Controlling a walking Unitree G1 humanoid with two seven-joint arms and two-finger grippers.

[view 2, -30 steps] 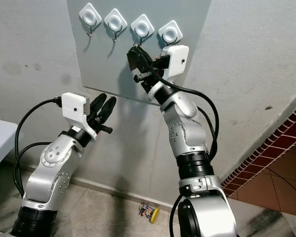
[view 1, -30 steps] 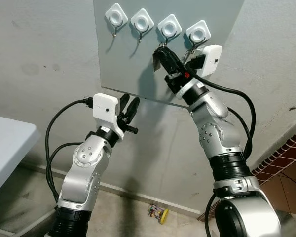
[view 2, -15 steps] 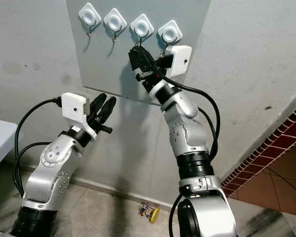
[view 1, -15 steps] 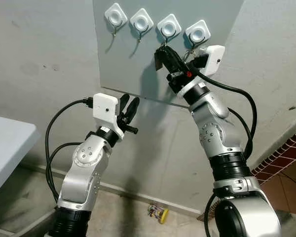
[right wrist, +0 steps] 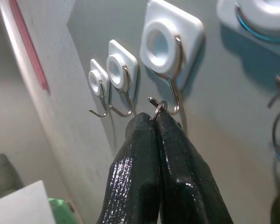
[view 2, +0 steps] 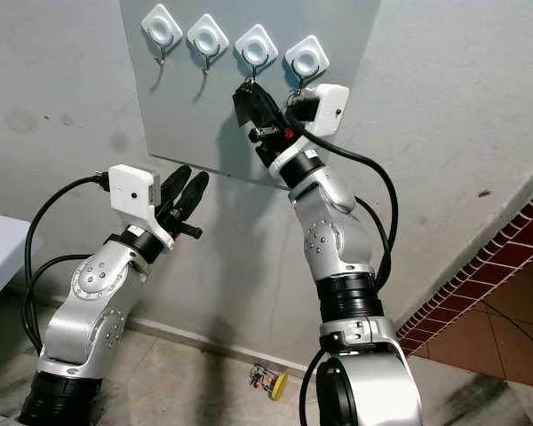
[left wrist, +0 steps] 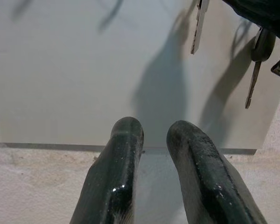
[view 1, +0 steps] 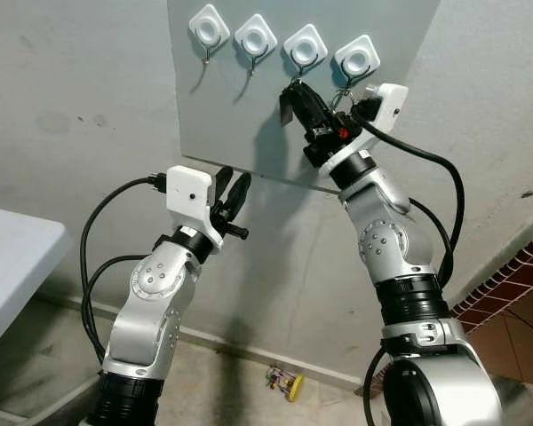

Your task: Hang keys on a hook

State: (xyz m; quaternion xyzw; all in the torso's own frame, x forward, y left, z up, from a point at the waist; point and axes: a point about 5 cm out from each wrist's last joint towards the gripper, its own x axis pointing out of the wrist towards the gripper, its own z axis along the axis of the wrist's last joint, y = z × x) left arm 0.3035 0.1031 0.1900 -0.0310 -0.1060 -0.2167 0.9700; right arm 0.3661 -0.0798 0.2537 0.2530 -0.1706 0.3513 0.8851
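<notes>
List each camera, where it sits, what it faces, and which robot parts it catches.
Left eye and right eye views: head, looking at the grey board with four hooks; both arms show, right gripper raised.
Left wrist view: along the left gripper toward the board's lower edge and a hanging key.
Right wrist view: along the right gripper's fingers, pinching a key ring at a hook.
Shared: board, hooks.

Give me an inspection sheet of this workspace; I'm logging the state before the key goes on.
Surface: grey wall board carrying four white hooks.
Job's things: key ring pinched at the third hook; another key hangs on the fourth.
Clutter: small colourful item on the floor.
Grippers: right gripper shut at the hook; left gripper idle below the board.
Cables: black cables along both arms.
Surroundings: white table edge, brick strip.
</notes>
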